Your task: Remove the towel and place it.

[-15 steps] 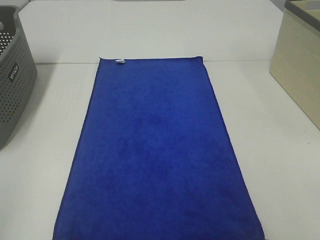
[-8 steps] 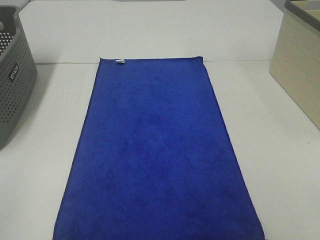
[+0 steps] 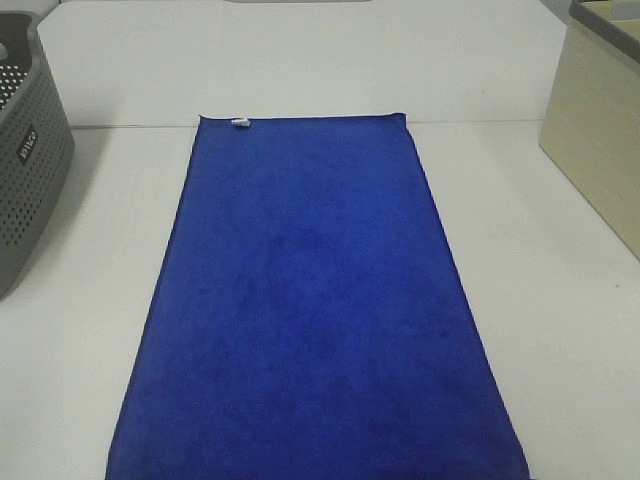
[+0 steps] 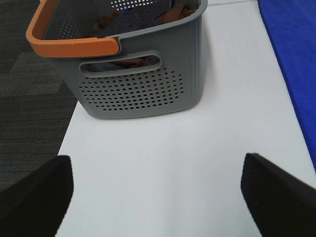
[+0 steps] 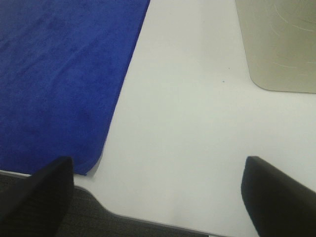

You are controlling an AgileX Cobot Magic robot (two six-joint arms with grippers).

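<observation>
The royal-blue towel (image 3: 315,310) lies flat and spread out down the middle of the white table (image 3: 560,300), with a small white tag (image 3: 240,123) at its far left corner. Neither gripper shows in the exterior high view. In the left wrist view my left gripper (image 4: 158,197) is open and empty above bare table, with the towel's edge (image 4: 296,54) off to one side. In the right wrist view my right gripper (image 5: 158,197) is open and empty above the table's front edge, beside the towel's near corner (image 5: 64,84).
A grey perforated basket (image 3: 25,150) with an orange handle (image 4: 69,44) stands at the left and holds crumpled clothes. A beige bin (image 3: 600,130) stands at the right, also in the right wrist view (image 5: 279,44). Dark floor lies beyond the table's edges.
</observation>
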